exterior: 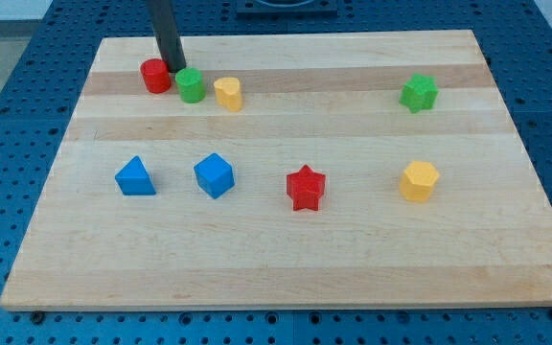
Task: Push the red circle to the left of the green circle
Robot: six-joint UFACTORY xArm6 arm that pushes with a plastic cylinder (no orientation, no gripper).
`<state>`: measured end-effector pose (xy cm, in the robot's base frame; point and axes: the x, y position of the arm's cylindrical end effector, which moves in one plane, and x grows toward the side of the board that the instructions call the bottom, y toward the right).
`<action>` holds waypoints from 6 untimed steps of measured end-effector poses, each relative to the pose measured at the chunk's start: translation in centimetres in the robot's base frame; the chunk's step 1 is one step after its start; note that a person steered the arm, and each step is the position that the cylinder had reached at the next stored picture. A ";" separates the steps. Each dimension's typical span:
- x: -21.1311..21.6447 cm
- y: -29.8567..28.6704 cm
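red circle (155, 76) sits at nine o'clock of green circle (191, 85), nearly touching; my tip (176, 68) wedged between them at their top edges; no claw fitted.

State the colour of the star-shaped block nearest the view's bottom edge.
Red. The red star shows plainly in the camera view, the only view, between the blue cube and the yellow hexagon.

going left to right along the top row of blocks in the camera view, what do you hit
red circle → my tip → green circle → yellow block → green star
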<state>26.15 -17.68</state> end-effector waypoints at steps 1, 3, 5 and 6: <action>2.7 -2.3; 2.5 -2.3; -1.3 -3.3; -3.3 -5.5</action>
